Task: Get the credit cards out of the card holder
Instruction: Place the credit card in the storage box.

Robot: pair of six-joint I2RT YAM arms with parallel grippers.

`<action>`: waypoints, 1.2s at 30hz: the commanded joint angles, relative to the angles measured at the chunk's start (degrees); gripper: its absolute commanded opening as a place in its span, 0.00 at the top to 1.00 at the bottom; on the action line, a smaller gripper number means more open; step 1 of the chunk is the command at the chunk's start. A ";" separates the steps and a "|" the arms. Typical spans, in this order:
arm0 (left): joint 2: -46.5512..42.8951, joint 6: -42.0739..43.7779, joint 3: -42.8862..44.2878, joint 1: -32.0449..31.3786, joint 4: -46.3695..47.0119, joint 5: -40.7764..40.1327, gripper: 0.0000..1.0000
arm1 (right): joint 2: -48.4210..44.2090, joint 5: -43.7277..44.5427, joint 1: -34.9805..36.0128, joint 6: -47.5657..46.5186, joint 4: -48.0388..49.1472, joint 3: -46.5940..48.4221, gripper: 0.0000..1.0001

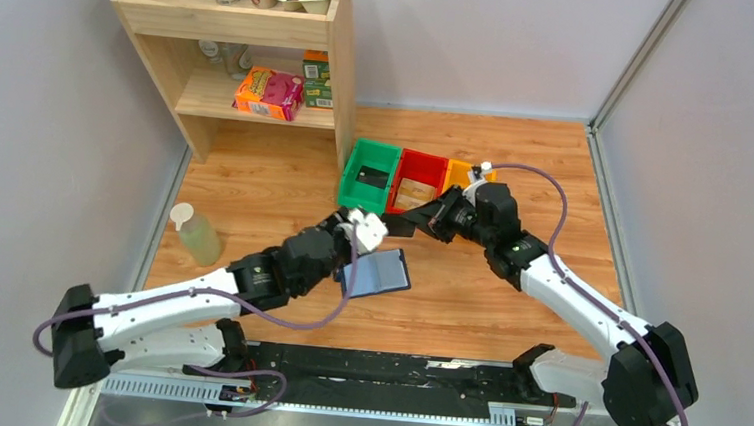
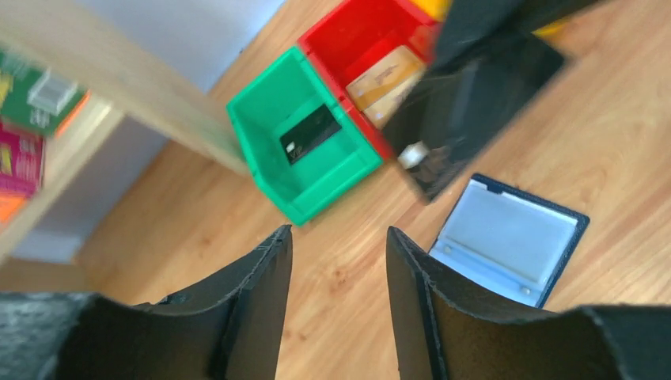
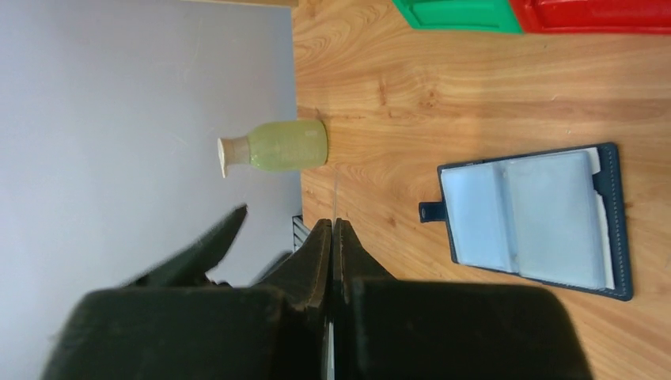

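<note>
Left tool point(image 2: 339, 231): wide, empty.
Right tool point(image 3: 332, 229): pinched shut.
Risk: the unpinned card holder point(image 3: 530, 210) could slide across the tabletop point(image 1: 466, 310).

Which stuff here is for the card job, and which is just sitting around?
For the job:
- card holder, lying open
- black credit card in the green bin
- tan credit card in the red bin

Just lying about:
- green bottle
- wooden shelf
- snack box
- yellow bin
</note>
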 commanded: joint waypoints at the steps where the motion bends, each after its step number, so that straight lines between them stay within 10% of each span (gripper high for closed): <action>1: -8.50 -23.79 1.05 9.93 -7.61 14.27 0.44 | -4.63 -0.74 -1.99 -3.80 10.26 -3.43 1.00; 6: -12.56 -43.53 -5.89 24.35 -1.11 30.74 0.39 | -6.83 -2.76 -3.13 -5.21 16.85 -7.04 1.00; 13: -5.55 -70.44 -14.34 33.15 30.60 48.86 0.37 | -9.03 -2.68 -3.22 -5.22 26.07 -11.00 1.00; 36: 13.10 -86.82 -13.73 33.15 57.95 56.86 0.56 | -5.96 -5.13 -3.22 -2.14 38.65 -13.64 1.00</action>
